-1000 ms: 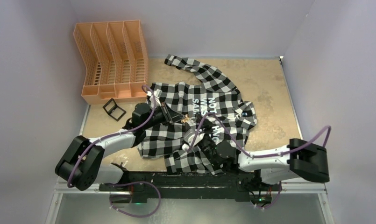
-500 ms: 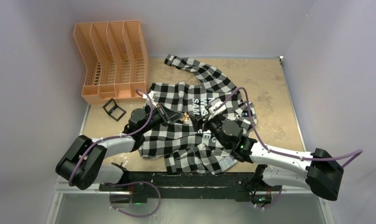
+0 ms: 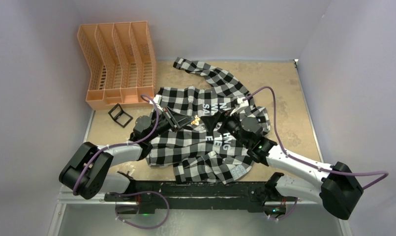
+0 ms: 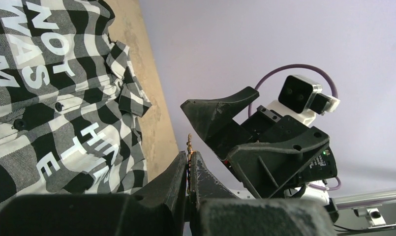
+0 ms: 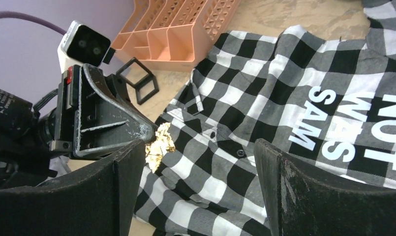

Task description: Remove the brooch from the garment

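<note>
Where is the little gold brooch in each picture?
Top external: the brooch sits mid-picture, over the check shirt.
Left wrist: bottom centre, a thin gold edge pinched in the left gripper.
Right wrist: left of centre, bright gold.
Shared landmark: the shirt's white lettering, in all three.

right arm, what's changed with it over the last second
The right arm shifted a little over the black-and-white checked shirt, and its right hand turned and opened wide; it now faces the small gold brooch, holding nothing. The left hand stayed shut on the brooch, barely shifting. The shirt, the orange plastic file rack and the small black frame lie as before.
</note>
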### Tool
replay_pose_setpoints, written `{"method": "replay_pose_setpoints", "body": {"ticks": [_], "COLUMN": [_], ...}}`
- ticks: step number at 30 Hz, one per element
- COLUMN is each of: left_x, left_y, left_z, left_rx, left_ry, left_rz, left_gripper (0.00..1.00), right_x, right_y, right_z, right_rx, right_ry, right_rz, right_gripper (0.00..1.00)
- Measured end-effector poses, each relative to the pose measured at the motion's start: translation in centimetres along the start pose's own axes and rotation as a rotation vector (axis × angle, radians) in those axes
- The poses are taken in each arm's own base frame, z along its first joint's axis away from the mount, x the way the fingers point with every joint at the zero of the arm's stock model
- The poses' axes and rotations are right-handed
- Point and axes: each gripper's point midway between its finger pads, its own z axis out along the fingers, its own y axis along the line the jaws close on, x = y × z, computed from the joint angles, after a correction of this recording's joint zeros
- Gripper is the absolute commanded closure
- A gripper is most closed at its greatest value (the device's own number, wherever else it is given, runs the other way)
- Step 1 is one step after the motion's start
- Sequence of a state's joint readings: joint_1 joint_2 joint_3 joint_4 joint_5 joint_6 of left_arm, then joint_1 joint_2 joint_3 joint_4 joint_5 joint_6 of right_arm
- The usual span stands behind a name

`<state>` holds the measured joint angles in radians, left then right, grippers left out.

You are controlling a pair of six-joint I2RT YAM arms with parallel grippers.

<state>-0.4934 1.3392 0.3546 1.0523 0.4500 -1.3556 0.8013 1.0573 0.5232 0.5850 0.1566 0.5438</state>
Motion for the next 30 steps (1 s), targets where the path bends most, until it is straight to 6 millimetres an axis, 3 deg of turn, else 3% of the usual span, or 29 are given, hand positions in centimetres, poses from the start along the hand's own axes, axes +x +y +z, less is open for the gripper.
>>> {"method": "replay_pose_setpoints", "body": {"ticks": [15,30], "left_x": [0.6,0.6], "left_y": [-0.6,-0.6], "left_z": [0.3,0.6], "left_rx": [0.021,0.040], "left_ry": [0.017,0.020], "left_rz": [-0.080,-0.172], "left_gripper": [1.00,1.00], "right_x": [1.5,1.2], "right_y": [0.8,1.0], "right_z": [0.3,0.2], "right_rx": [-0.073,-0.096], "right_ry": [0.085,0.077], "right_rz": [0.123,0.136], "right_gripper": [0.19,0.19]}}
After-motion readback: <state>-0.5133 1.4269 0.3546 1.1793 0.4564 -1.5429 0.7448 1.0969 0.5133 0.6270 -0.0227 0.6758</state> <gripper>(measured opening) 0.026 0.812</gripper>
